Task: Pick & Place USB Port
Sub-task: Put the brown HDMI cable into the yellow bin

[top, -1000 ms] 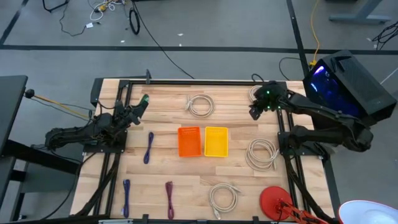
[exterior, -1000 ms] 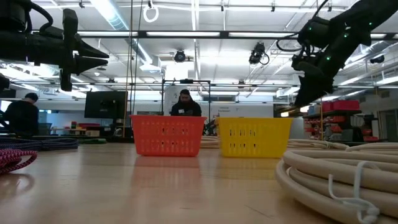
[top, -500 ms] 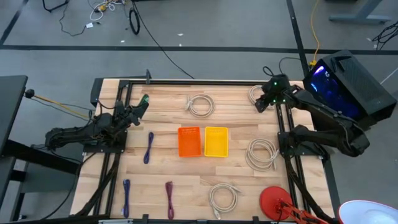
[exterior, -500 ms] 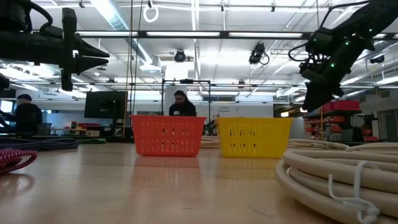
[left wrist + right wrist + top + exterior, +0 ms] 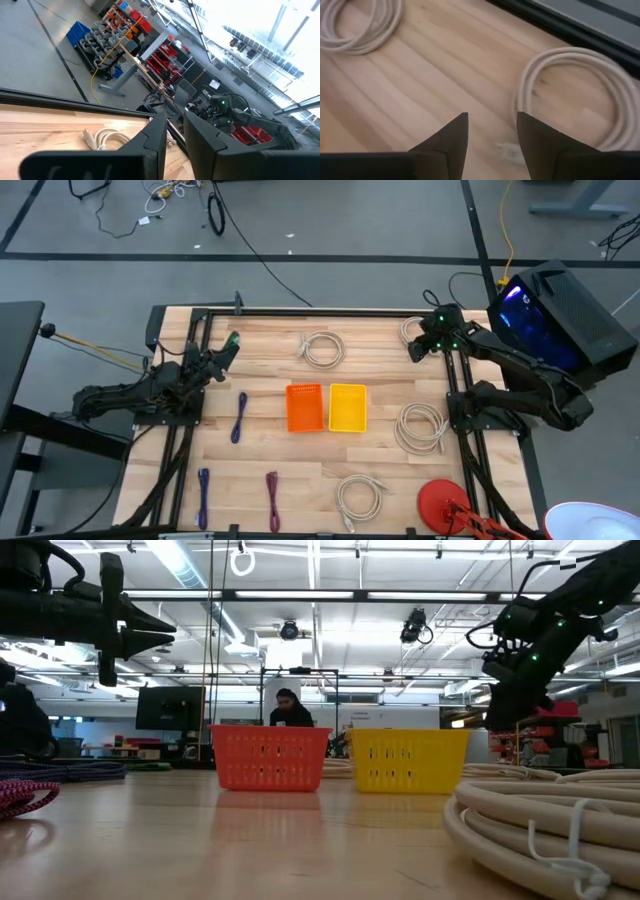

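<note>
Pale planked wood forms the bench (image 5: 380,360), matte and flat. Right tool (image 5: 414,352) hovers with its fingers partly open and empty above the white coiled USB cable (image 5: 412,330) at the far right corner: the approach step, I judge. Next comes a descent and a pinch on its smooth, springy loops. Left tool (image 5: 229,344) waits at far left, fingers narrow, holding nothing. Orange plastic basket (image 5: 304,408) and yellow plastic basket (image 5: 347,407), both slotted, sit mid-bench.

1. A grey floor (image 5: 330,220) crossed by dark lines is seen.
2. Ceiling lights (image 5: 185,555) are lit.
3. Red shelving (image 5: 165,60) and blue bins (image 5: 80,32) are placed beyond.
</note>
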